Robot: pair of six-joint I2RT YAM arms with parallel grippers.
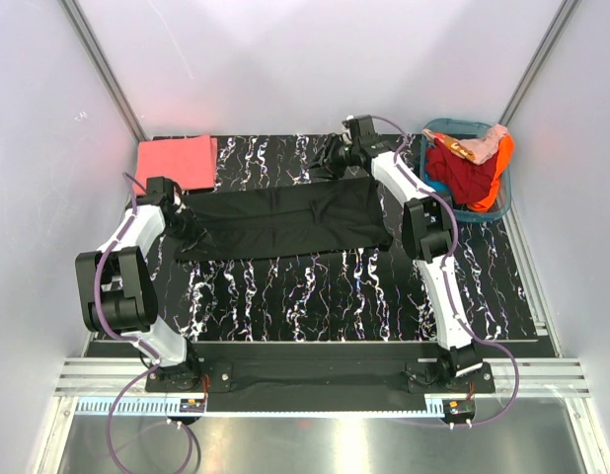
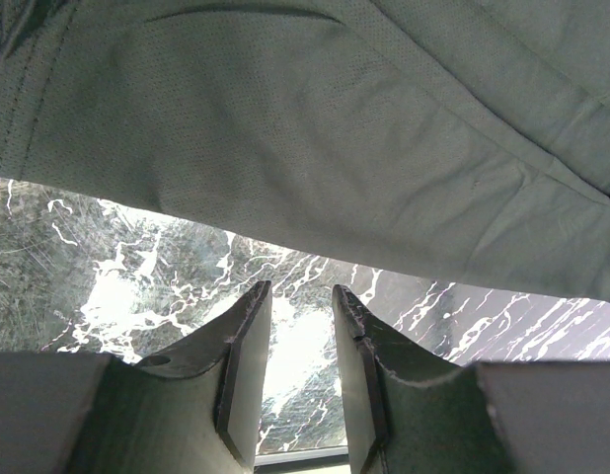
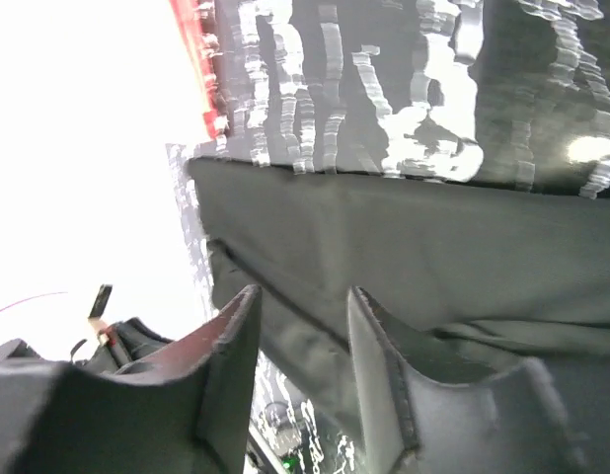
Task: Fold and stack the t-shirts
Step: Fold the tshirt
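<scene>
In the middle of the marbled table [image 1: 285,296] the black t-shirt [image 1: 280,222] lies as a long flat band, with the coral-pink t-shirt [image 1: 177,161] folded at the far left corner, just off the band's end. The left gripper [image 2: 298,288] hovers at the band's left edge, jaws partly apart with bare table showing between them. The right gripper [image 3: 303,291] hangs over the far right edge, likewise parted and holding nothing. The risk, as I judge it, is a mismatched pinch. If one side catches only the top layer (the cloth looks doubled here, going by the hems), the fold could peel open or skew when lifted, and too shallow a bite at the left hem could slip out. The teal basket [image 1: 463,123] of red and orange clothes stands just beside the right arm, which could knock it on a wide swing. The pink shirt lies close enough to be dragged along.
</scene>
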